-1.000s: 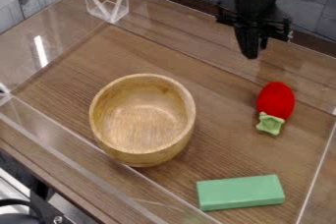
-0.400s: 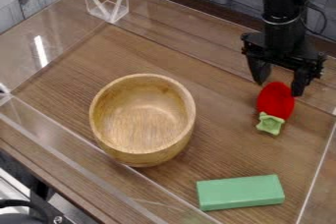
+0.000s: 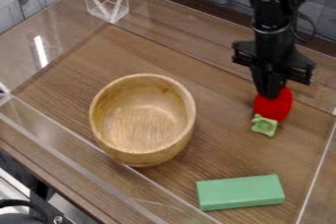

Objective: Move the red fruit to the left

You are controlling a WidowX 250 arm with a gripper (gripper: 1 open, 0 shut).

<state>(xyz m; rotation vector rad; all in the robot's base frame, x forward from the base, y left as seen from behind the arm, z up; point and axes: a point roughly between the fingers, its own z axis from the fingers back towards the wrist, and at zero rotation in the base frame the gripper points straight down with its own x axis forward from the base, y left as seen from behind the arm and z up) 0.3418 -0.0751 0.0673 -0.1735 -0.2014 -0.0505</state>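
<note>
The red fruit (image 3: 274, 108), a small strawberry, lies on the wooden table at the right, its light green cap (image 3: 266, 124) pointing toward the front. My gripper (image 3: 273, 89) hangs straight down from the black arm onto the fruit's far end. Its fingers are drawn together and pinch the top of the fruit, which still rests on the table. The part of the fruit between the fingertips is hidden.
A wooden bowl (image 3: 100, 120) stands left of centre. A flat green block (image 3: 241, 192) lies near the front edge at the right. Clear plastic walls (image 3: 105, 4) fence the table, with the back wall close behind the fruit.
The gripper came from the back down to the fruit, spread its fingers wide above it, then dropped lower and shut on its top. The fruit has hardly moved.
</note>
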